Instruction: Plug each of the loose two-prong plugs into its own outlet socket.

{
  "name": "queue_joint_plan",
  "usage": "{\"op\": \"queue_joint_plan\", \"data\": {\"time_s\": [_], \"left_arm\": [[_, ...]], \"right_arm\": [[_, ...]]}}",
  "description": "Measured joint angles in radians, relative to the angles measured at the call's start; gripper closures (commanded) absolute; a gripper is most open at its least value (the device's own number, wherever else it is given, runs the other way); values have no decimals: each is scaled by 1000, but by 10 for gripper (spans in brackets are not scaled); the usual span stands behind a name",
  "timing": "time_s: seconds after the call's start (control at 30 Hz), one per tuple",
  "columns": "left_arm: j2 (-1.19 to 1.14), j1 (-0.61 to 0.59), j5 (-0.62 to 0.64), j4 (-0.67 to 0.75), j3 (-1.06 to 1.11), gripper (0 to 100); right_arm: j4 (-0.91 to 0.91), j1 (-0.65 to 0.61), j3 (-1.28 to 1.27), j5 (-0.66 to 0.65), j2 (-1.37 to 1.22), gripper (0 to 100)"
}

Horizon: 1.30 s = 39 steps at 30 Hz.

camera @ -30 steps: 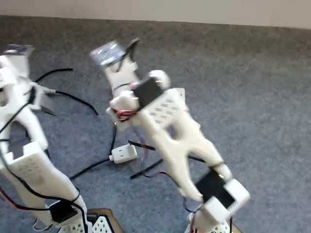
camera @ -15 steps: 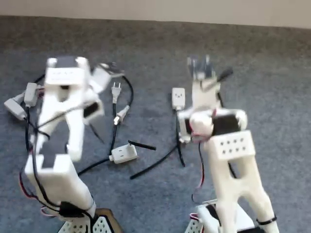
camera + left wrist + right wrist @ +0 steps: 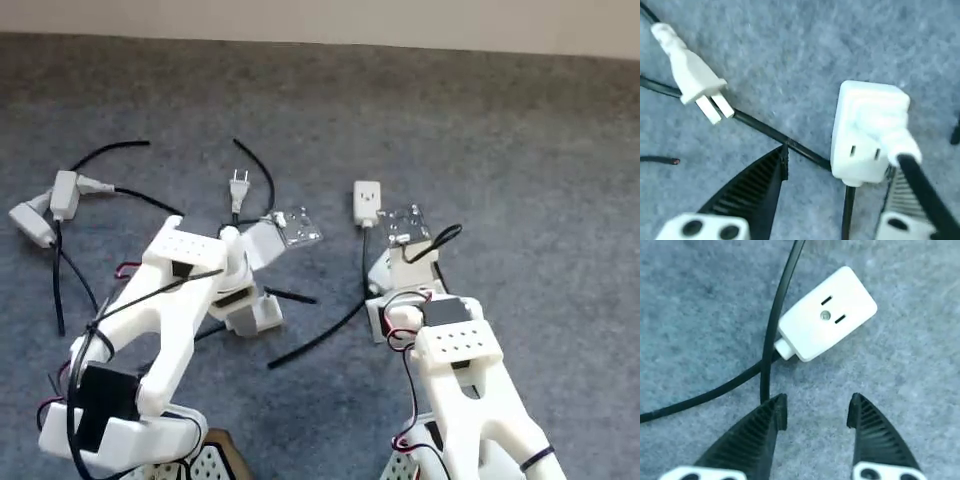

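1. The left claw point(image 3: 837, 162) is sitting spread wide at the bottom of the frame, with a white outlet socket point(image 3: 867, 130) right by its tips.
2. A loose two-prong plug point(image 3: 690, 75) is lying at the upper left.
3. The right claw point(image 3: 817, 400) is hanging spread open, just below a second outlet socket point(image 3: 826, 314) at the top middle.

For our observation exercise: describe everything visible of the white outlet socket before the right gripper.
The outlet socket is a white rounded block, seemingly plastic, two empty slots and a centre screw facing up. It lies flat on grey carpet, a black cord leaving one end, clear of the open right gripper.
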<state>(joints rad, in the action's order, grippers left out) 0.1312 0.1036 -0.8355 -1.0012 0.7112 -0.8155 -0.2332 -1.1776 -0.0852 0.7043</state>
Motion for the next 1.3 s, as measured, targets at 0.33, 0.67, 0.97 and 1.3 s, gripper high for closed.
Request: {"op": "queue_joint_plan", "data": {"time_s": [0.33,0.67,0.97,1.3], "left_arm": [[-100,17,28,91,5,962],[-89,-117,-2,-74,-126,958],[-163,-557,-3,-233,-517,958],[-678,-1065,-34,-321,-1119,954]], "right_arm": [[2,0,0,0,0,810],[20,0,-32,0,0,810],[38,0,-41,0,0,810],[38,0,-41,0,0,810]]}}
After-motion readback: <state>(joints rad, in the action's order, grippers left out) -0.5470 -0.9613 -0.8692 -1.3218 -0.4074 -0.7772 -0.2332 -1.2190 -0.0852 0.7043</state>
